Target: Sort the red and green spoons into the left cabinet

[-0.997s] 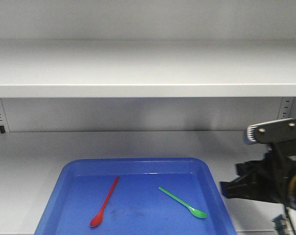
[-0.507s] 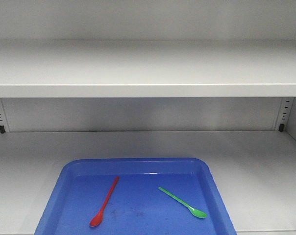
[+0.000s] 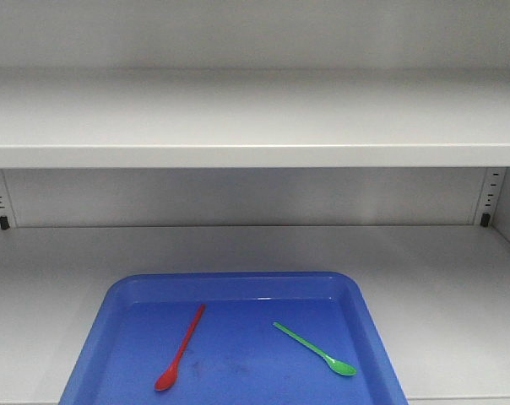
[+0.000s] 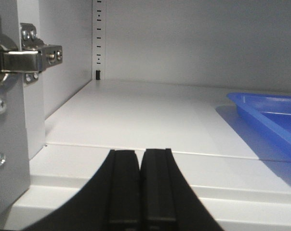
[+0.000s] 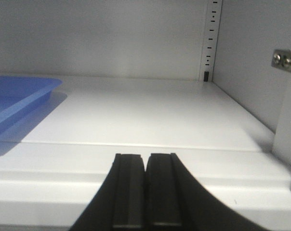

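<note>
On the lower shelf of the cabinet, a blue tray held both spoons, lying flat and well apart. From the front view I saw the red spoon on the tray's left half, its long axis running from the bowl near the front edge up and slightly right toward the back. The green spoon lay on the right half, its handle tip toward the middle of the tray and its bowl toward the front right.

I judged both to be light, thin, stiff plastic, likely slick and flat against the tray floor, so I reckoned a pinch across the handle near its middle would be the surest hold, with some risk of the spoon skating away.

Neither arm showed in the front view. My left claw sat clenched on nothing at the shelf's front lip, tray to its right. My right claw was likewise closed and empty, tray to its left.
</note>
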